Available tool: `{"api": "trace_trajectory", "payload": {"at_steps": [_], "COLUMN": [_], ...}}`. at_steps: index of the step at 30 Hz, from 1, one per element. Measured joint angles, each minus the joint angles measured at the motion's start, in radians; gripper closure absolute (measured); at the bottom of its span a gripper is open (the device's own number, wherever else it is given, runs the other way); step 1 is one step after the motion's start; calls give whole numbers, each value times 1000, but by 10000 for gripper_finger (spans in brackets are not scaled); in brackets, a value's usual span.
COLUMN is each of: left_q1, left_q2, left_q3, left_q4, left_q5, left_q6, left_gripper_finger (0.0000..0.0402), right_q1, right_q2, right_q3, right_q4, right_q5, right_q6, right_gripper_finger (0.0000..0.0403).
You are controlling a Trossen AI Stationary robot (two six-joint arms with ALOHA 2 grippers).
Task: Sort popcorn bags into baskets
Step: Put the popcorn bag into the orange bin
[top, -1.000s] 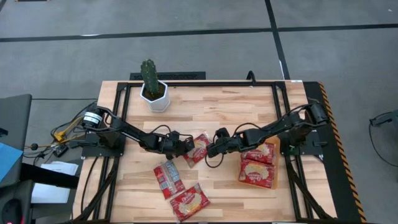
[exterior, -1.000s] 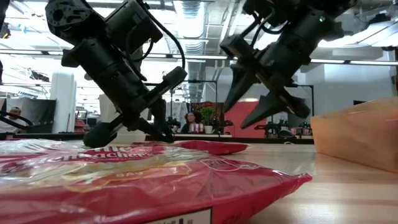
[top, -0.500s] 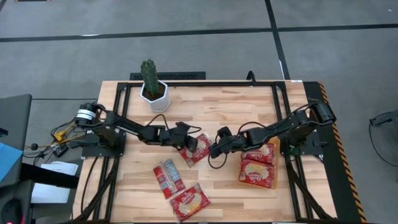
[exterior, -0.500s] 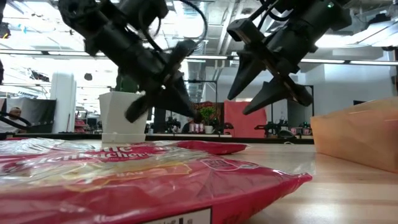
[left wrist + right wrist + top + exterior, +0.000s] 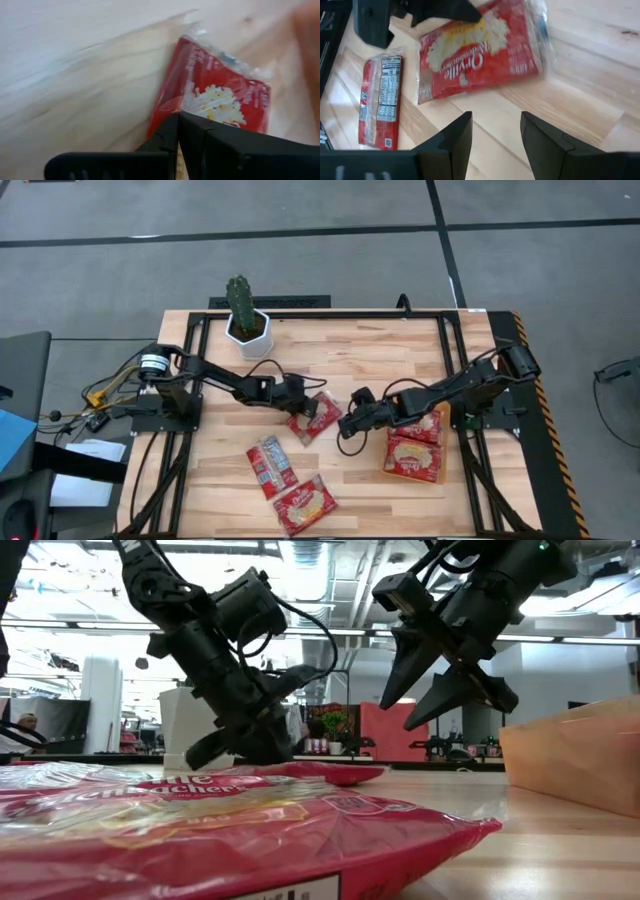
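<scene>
The right gripper [image 5: 343, 423] hovers over bare wood with its 2 fingers [image 5: 462, 131] spread apart and nothing between them. Just ahead of its tips lies the middle popcorn bag [image 5: 313, 415], flat on the table [image 5: 350, 355], label side up in the right wrist view [image 5: 480, 50]. On the far side of that bag from the right gripper, the left gripper [image 5: 296, 406] is down at the bag's edge, fingers pressed together; the left wrist view shows them over the packet's red border [image 5: 220, 95], though whether they touch it cannot be told. Behind the right gripper, along its own arm, sits the orange basket [image 5: 444, 442] with 2 popcorn bags inside [image 5: 412, 457]. Off to the side of both grippers, toward the table's front edge, lie a back-side-up bag [image 5: 270, 466] and, beside it, another red bag [image 5: 305, 504]. Farthest, well beyond the left gripper, a cactus in a white pot [image 5: 247, 330] stands near the table's rear edge.
</scene>
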State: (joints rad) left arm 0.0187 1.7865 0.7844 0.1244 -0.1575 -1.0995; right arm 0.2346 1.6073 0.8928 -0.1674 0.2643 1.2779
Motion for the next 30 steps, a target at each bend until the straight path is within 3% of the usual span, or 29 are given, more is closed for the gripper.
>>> {"api": "trace_trajectory", "payload": {"at_steps": [10, 15, 22, 30], "left_q1": [-42, -46, -46, -47], "left_q2": [-6, -5, -3, -1], "left_q3": [3, 3, -1, -4], "left_q4": [-154, -164, -151, -121], "left_q5": [-19, -22, -30, -32], "left_q6": [-321, -383, -501, -539], "left_gripper_finger": [401, 401, 401, 401], "right_q1": [-16, -43, -54, -54], "right_q2": [1, 1, 1, 119], "right_q3": [0, 0, 0, 0], "right_q4": [20, 42, 44, 155], "right_q5": [48, 51, 55, 61], "right_q6": [22, 24, 50, 87], "right_gripper_finger": [184, 161, 158, 158]}}
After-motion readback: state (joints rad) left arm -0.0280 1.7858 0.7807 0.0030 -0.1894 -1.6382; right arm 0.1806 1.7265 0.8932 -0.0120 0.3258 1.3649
